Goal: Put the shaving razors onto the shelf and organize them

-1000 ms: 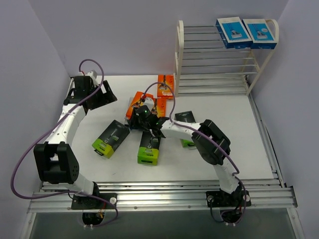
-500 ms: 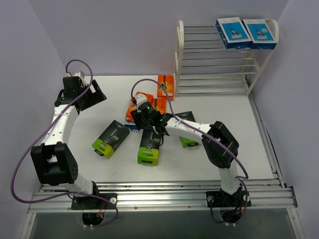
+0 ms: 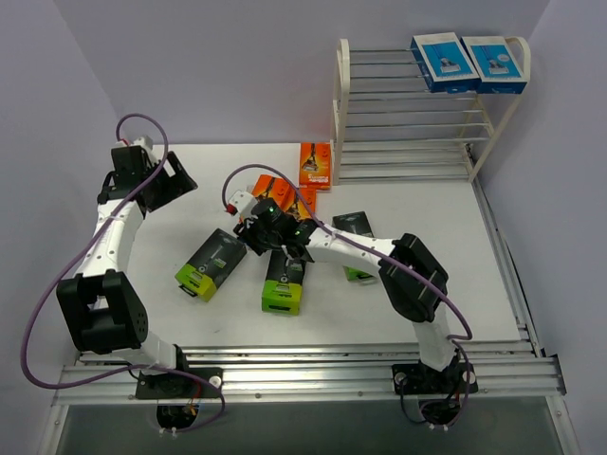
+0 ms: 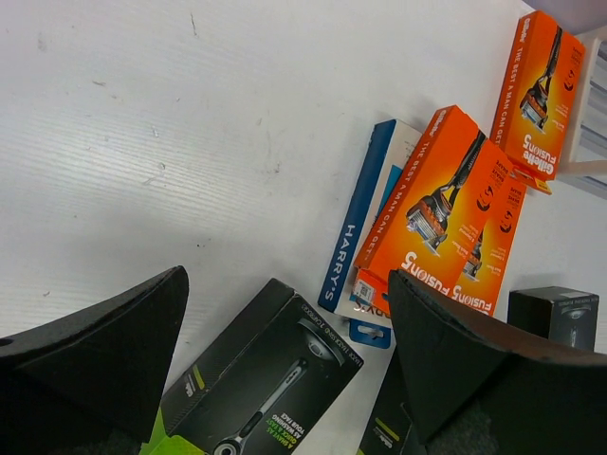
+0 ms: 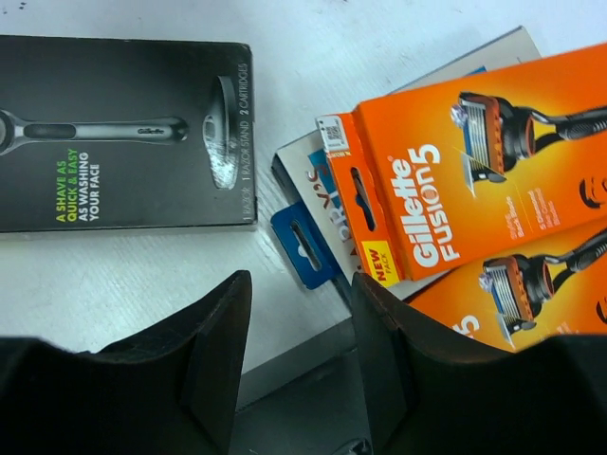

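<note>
Black row: nearest my bases, 3 lie flat: the left black pack (image 3: 211,263), the middle black pack (image 3: 283,284) and the right black pack (image 3: 353,224), which is partly under my right arm. None is shelved yet.
Right side: my right gripper (image 5: 302,289) has its jaws part-way apart and clamped on nothing. It hangs low over the edge of the blue-white pack (image 5: 327,213), I judge to work it free.
Stack: 1 orange pack lies across that blue-white pack, so it cannot simply be lifted.
Left side: my left gripper (image 3: 173,182) is wide apart and empty at the left of the table (image 3: 455,275), probably to leave room.
Shelf foot: the lone orange pack (image 3: 315,164) lies flat just beside the shelf (image 3: 340,104).
Top tier: 2 blue packs (image 3: 444,61) sit side by side at its right end. The blue-white pack likely belongs beside them.
</note>
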You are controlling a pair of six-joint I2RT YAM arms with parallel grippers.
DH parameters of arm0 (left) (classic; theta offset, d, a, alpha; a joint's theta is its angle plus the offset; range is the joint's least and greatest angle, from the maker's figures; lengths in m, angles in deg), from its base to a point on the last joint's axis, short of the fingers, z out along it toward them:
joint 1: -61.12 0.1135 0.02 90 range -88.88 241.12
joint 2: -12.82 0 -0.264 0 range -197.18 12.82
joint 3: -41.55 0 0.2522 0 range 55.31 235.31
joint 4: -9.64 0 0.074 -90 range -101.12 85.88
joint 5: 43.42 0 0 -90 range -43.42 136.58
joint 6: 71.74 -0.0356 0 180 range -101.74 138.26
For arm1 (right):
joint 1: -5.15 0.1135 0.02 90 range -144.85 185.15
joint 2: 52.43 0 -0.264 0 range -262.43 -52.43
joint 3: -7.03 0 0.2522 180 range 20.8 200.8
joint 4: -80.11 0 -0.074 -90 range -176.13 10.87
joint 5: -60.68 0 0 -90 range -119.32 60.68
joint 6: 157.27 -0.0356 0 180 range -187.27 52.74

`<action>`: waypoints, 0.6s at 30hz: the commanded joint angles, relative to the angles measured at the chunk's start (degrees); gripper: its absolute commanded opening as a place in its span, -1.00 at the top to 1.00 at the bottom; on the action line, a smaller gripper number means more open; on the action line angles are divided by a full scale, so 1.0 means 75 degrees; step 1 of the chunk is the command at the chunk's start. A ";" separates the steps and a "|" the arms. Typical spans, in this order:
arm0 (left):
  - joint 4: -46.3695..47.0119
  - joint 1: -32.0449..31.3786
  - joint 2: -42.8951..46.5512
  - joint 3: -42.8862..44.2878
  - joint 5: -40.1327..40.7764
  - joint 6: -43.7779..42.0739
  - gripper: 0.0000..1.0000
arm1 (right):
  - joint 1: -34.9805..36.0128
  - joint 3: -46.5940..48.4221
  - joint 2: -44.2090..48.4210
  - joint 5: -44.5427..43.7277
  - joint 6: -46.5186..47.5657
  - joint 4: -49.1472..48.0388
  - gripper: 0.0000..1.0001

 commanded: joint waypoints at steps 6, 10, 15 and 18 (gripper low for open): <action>0.0334 0.0185 -0.0067 0.0047 -0.0390 0.0129 -0.94 | 0.0124 0.0539 -0.0519 0.0341 0.0704 0.0335 0.15; 0.0439 0.0255 -0.0137 0.0035 -0.0660 0.0152 -0.65 | 0.0124 0.0551 -0.0706 0.0342 0.0751 0.0336 0.16; 0.0440 0.0326 -0.0161 0.0000 -0.0672 0.0234 -0.85 | 0.0136 0.0539 -0.0824 0.0272 0.0786 0.0335 0.17; 0.0428 0.0326 -0.0079 -0.0059 -0.0520 0.0270 -0.88 | 0.0135 0.0551 -0.0882 0.0189 0.0845 0.0324 0.17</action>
